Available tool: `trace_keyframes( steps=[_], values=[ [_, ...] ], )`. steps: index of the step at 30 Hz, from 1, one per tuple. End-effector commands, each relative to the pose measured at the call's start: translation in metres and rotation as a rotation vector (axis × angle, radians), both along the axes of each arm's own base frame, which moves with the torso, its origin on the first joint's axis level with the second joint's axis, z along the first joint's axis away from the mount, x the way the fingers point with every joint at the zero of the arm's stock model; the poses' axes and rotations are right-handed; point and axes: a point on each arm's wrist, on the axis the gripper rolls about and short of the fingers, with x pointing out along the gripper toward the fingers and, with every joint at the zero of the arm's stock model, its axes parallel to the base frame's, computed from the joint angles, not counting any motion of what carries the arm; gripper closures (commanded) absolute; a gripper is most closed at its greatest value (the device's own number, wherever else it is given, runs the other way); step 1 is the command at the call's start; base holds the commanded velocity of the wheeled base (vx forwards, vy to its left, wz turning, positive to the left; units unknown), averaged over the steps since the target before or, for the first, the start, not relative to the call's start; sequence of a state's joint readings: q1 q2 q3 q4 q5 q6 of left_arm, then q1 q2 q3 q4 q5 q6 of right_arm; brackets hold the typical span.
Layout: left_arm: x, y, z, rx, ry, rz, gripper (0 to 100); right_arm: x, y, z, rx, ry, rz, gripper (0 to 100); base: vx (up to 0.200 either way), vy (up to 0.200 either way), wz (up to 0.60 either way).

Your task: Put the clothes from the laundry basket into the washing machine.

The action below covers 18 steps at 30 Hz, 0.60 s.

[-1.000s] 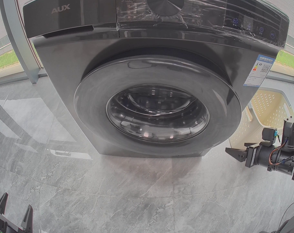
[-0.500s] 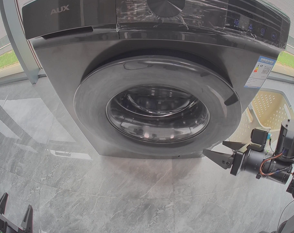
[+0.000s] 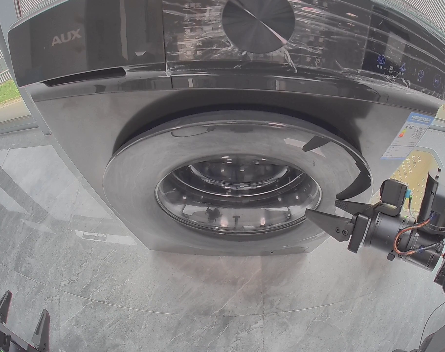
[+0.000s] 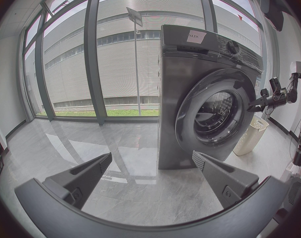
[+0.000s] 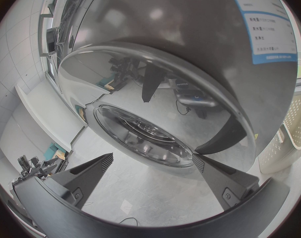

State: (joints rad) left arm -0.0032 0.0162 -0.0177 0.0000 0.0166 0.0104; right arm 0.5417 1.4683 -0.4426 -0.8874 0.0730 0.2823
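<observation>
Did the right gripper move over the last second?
Yes. The right gripper went from beside the cream perforated laundry basket leftward to the right rim of the dark grey washing machine's round door.

Test lab or demo room: washing machine (image 4: 206, 99) stands free on a glossy grey tile floor (image 4: 91, 142), with film wrap (image 3: 203, 20) on its panel. Floor-to-ceiling glazing (image 4: 67, 76), corrugated industrial facade (image 4: 124, 60) outside, bare white walls (image 4: 5, 83).

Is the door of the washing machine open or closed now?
Shut: the door lies flush against the front of the washing machine, all around its rim.
</observation>
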Motion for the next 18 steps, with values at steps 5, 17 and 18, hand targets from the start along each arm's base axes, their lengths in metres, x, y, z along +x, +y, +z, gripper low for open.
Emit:
trace_keyframes(
  steps=[5,17,18],
  values=[
    [0.0,0.0,-0.005,0.0,0.005,0.0,0,-0.003,-0.005,0.005,0.012,-0.029,-0.021,0,0.0,0.0,0.0],
    [0.0,0.0,-0.005,-0.001,0.003,0.0,0,0.0,-0.012,0.022,0.043,-0.091,-0.114,0,0.0,0.0,0.0],
    [0.0,0.0,-0.005,-0.001,0.003,0.0,0,0.0,-0.013,0.023,0.044,-0.092,-0.116,0,0.0,0.0,0.0]
  ],
)
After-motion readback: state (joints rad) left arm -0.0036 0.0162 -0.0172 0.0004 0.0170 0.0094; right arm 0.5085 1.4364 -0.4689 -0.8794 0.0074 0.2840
